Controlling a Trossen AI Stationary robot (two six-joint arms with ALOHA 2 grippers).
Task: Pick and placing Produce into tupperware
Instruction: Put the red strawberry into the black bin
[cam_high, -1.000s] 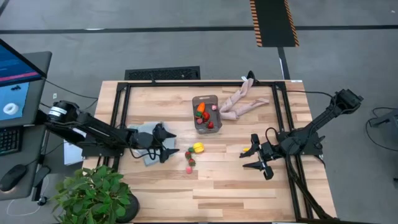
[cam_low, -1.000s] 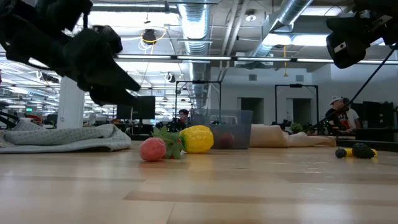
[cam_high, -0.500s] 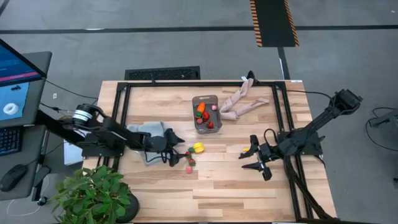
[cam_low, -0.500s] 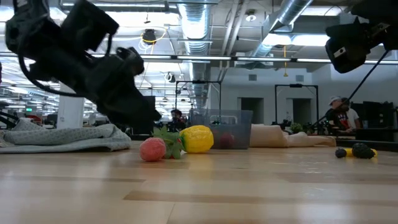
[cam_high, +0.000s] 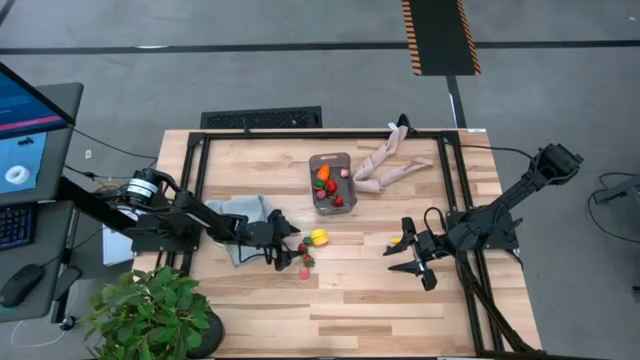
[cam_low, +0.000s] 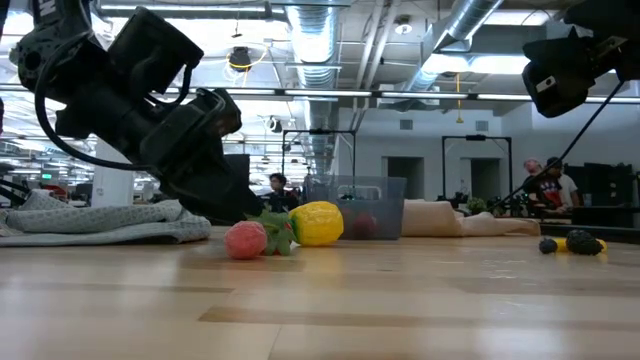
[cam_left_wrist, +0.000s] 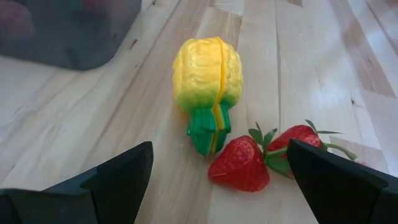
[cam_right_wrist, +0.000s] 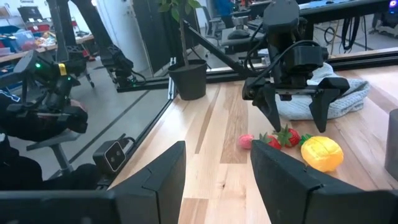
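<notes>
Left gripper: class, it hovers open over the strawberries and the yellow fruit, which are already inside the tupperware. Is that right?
Not quite. The left gripper is open over the strawberries and yellow fruit, but the high view shows them on the table, outside the tupperware.

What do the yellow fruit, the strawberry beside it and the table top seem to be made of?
Yellow fruit: likely moulded plastic, with a seam down its middle, a bumpy skin and a slight gloss. Strawberry: probably plastic too, smooth and shiny red with stiff green leaves. Table top: wood planks, going by the visible grain and joints, matte. The open left pincer frames both fruits.
</notes>
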